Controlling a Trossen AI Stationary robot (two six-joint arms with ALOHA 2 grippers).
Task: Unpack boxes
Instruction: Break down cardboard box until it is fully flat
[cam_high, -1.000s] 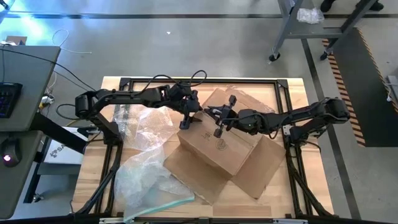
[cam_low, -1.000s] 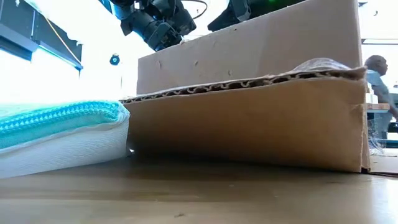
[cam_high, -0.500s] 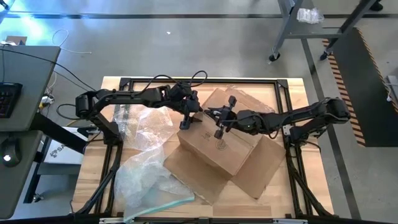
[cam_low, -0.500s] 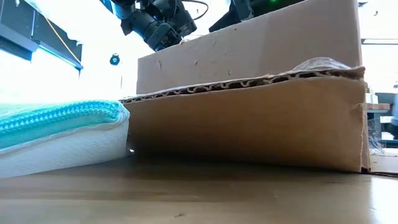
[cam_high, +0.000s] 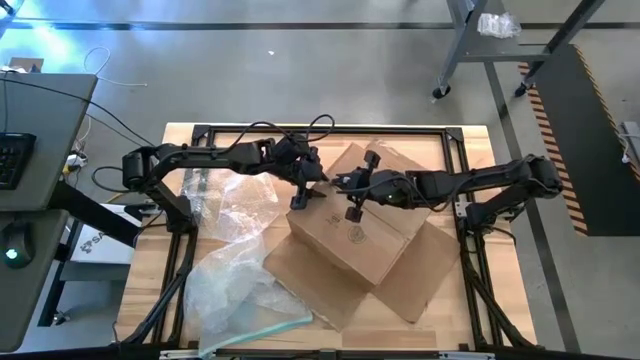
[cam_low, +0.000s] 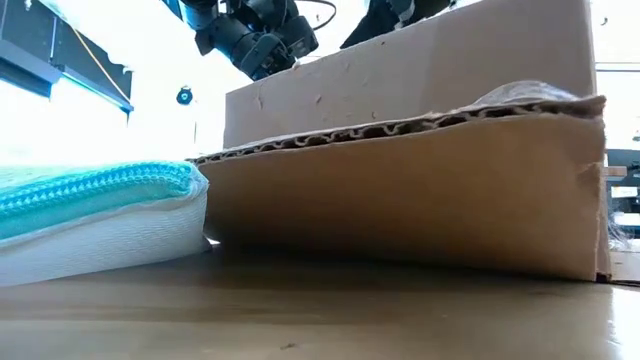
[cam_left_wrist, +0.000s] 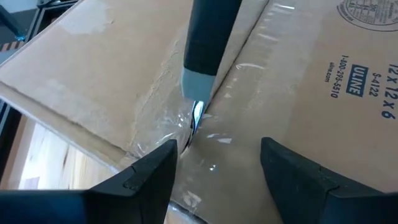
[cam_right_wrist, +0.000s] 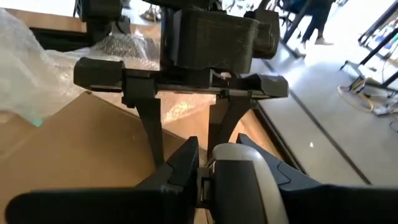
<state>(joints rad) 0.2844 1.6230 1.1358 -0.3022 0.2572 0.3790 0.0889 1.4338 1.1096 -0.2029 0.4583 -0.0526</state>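
Observation:
The brown cardboard box (cam_high: 355, 238) stands mid-table with clear tape along its top seam (cam_left_wrist: 249, 56). My right gripper (cam_high: 352, 192) reaches in from the right and is shut on a cutter (cam_left_wrist: 208, 43), which has a dark shaft and a grey tip. Its small blade (cam_left_wrist: 197, 115) sits on the taped seam near the box's far-left edge. My left gripper (cam_high: 300, 198) stands open at that edge, with one finger (cam_left_wrist: 146, 177) on each side of the seam. It shows above the box's top in the low view (cam_low: 262, 45). My right gripper pinches the cutter's rounded grey upper end (cam_right_wrist: 239, 180) between its two fingers, coming from the table's right and slanting down. The cutter hangs nearly upright below them, with its blade tip on the taped seam. My left gripper: whether its fingertips touch the box top, I cannot tell.
Flat cardboard (cam_high: 420, 272) lies spread under and around the box. Crumpled bubble wrap (cam_high: 235, 270) covers the table's left half. A clear pouch with a teal edge (cam_high: 272, 327) lies near the front edge and shows large in the low view (cam_low: 100, 210).
My right gripper has turned a little, still shut on the cutter, whose blade stays at the seam. In the low view the box's near flap has shifted slightly toward the right.

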